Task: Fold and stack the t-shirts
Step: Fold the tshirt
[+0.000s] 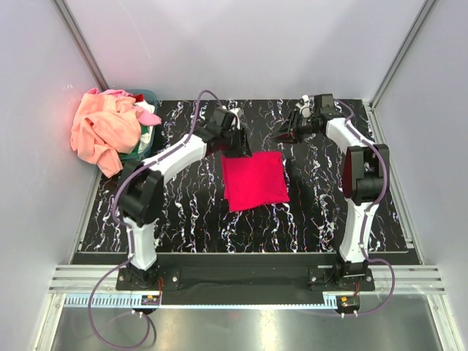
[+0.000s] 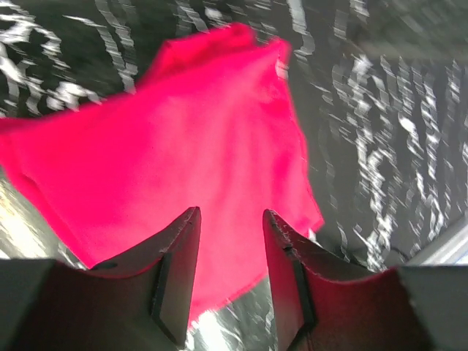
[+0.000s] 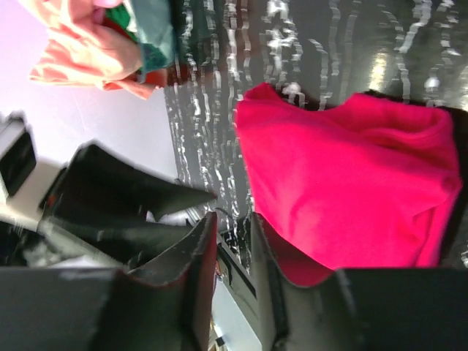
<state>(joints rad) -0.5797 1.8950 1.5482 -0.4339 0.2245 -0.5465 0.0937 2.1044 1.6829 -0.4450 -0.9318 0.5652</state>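
A bright crimson-red t-shirt (image 1: 254,180) lies folded into a flat rectangle in the middle of the black marbled table (image 1: 322,212). My left gripper (image 1: 238,140) hovers over its far left corner. In the left wrist view its jaws (image 2: 232,219) stand open and empty, with the red cloth (image 2: 168,139) below. My right gripper (image 1: 287,132) hangs off the shirt's far right corner. Its jaws (image 3: 232,223) are a narrow gap apart with nothing between them, and the red shirt (image 3: 351,183) lies beside them. More t-shirts, peach-orange (image 1: 106,128) and pink (image 1: 145,117), are heaped at the far left.
The heap spills over a small teal basket (image 1: 148,96) at the table's far left corner, seen too in the right wrist view (image 3: 155,33). Grey walls close in the back and both sides. The left arm's dark wrist (image 3: 124,208) shows close to the right gripper.
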